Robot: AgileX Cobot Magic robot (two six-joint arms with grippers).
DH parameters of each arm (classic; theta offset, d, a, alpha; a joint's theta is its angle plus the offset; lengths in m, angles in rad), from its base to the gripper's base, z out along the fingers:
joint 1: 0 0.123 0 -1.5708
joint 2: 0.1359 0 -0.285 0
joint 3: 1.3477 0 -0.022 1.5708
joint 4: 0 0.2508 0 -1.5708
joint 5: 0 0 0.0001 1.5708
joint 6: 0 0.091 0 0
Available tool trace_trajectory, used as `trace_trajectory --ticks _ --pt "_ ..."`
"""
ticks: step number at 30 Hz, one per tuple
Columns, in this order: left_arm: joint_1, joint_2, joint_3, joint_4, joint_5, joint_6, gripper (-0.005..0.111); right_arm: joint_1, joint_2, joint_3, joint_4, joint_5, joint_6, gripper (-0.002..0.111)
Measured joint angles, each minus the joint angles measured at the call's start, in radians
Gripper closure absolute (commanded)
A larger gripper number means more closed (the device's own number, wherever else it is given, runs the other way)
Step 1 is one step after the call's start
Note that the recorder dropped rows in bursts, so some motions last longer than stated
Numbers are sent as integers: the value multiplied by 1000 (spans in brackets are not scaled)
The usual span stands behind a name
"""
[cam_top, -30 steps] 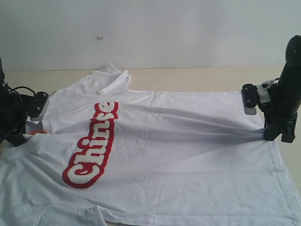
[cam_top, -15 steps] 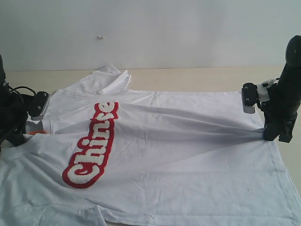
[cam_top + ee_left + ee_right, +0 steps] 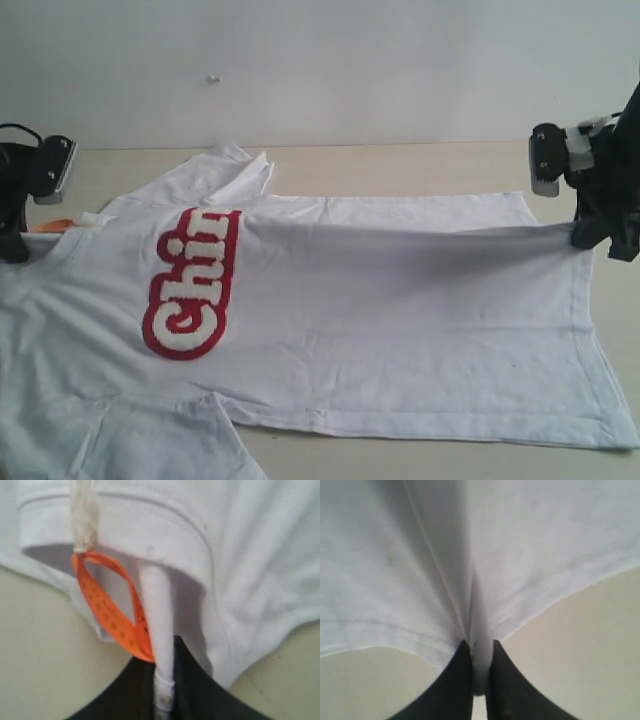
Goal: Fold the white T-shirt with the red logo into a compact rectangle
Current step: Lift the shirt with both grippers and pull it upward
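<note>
Left pincer [image 3: 161,672] pinching white T-shirt [image 3: 400,300] collar [image 3: 150,535]; right pincer [image 3: 479,657] pinching hem [image 3: 583,300]; table [image 3: 400,165] strip beyond.

A: Where is there free room?
B: Along the bare table [image 3: 420,165] strip behind the white T-shirt [image 3: 400,300], and at the near right corner.
A: Across the middle?
B: Blocked: raised cloth stretches between the left tool [image 3: 162,690] and the right tool [image 3: 479,670].

The white T-shirt [image 3: 400,300] is soft, matt knit cloth, lightly wrinkled. The red logo [image 3: 190,285] is a fuzzy patch with puffy, towelling-like white letters. The neck tag [image 3: 112,615] is orange woven ribbon, faintly shiny. The desk [image 3: 400,168] is smooth, matt beige. The right gripper [image 3: 479,652] looks matt black.
</note>
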Motion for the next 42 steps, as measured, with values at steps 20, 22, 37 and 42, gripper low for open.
trace_trajectory --ticks 20,22,37,42 --pt "0 -452 0 131 -241 -274 107 2 -457 0 6 -157 73 108" --pt "0 -485 0 142 -239 -297 107 2 -495 0 8 -158 82 108" --pt "0 -688 0 213 -124 -371 107 2 -627 0 105 -37 98 108" --pt "0 -728 0 220 -45 -401 107 2 -670 0 143 11 107 108"
